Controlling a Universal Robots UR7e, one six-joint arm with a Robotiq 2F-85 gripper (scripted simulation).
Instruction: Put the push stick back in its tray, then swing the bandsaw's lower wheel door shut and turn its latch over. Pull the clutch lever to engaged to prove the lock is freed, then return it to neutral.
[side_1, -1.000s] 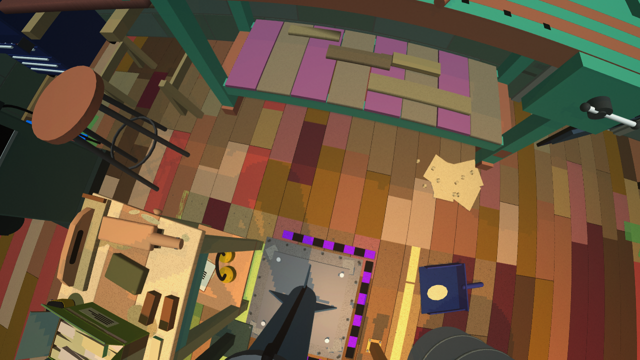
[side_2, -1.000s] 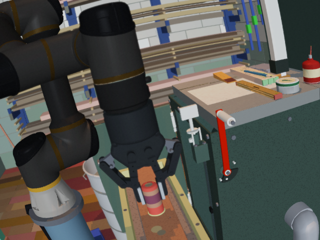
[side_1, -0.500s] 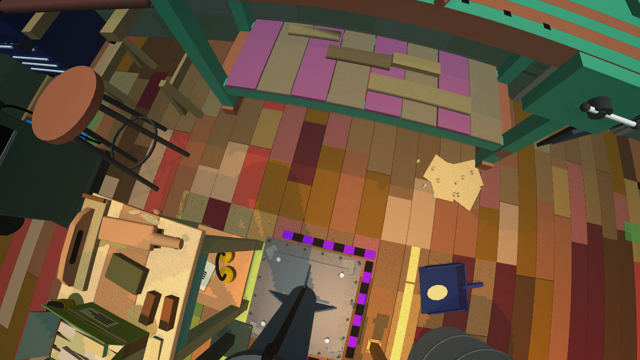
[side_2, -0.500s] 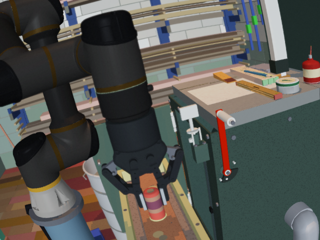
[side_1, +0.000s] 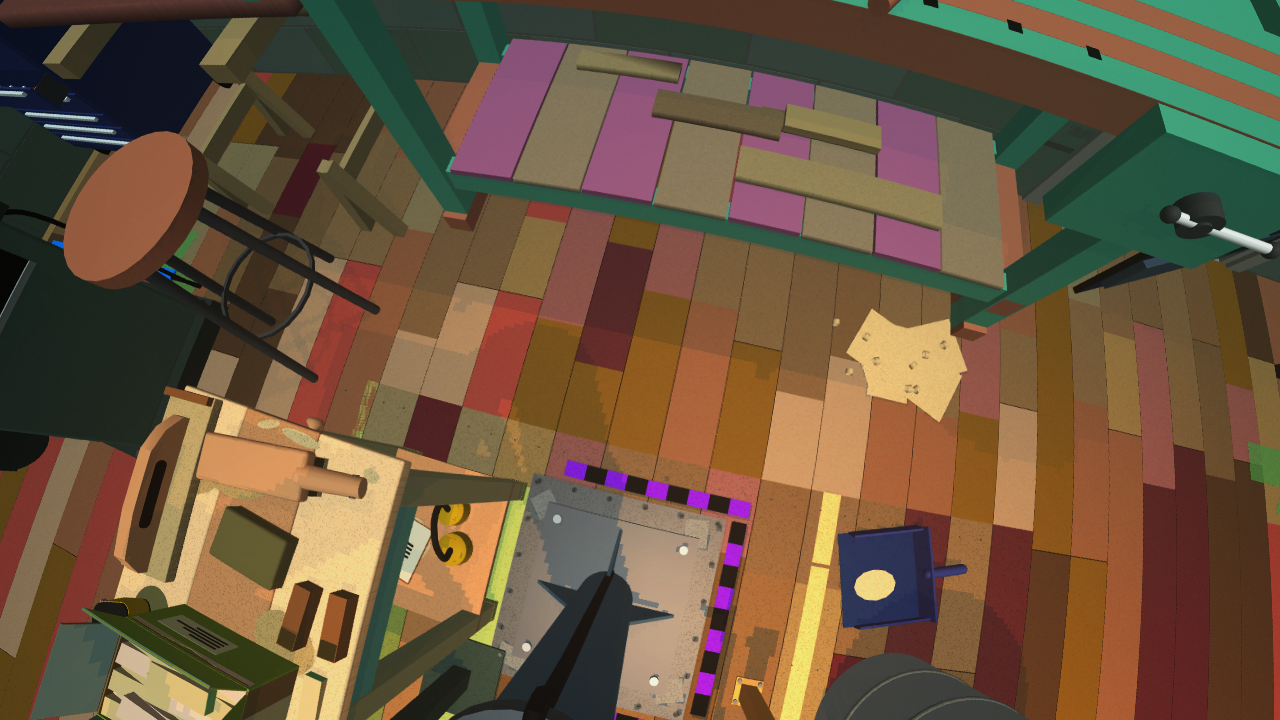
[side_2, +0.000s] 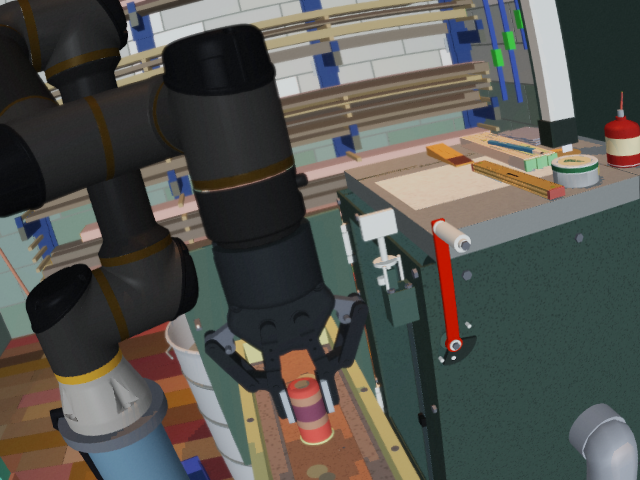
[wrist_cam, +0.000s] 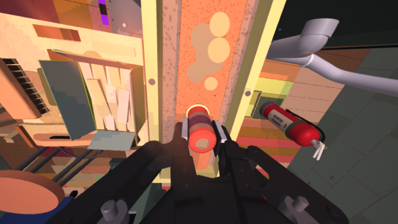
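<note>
The push stick (side_2: 309, 409) (wrist_cam: 200, 130), a short red cylinder with a purple band, is held upright above the orange floor of the long yellow-railed tray (side_2: 320, 439) (wrist_cam: 203, 73), where my gripper (side_2: 306, 405) (wrist_cam: 201, 132) is closed around it from above. The tray runs along the foot of the dark green bandsaw cabinet (side_2: 517, 330). On the cabinet's near face a red clutch lever (side_2: 447, 289) with a white knob stands nearly upright. Left of it the narrow lower wheel door (side_2: 385, 289) carries a white latch (side_2: 382, 258).
The robot arm (side_2: 155, 170) fills the left of the scene above a white bucket (side_2: 199, 372). A grey dust pipe (side_2: 605, 444) (wrist_cam: 323, 56) juts out low on the right, and a red fire extinguisher (wrist_cam: 290, 125) lies beside the tray. Tools and a red bottle (side_2: 622, 138) sit on the saw table.
</note>
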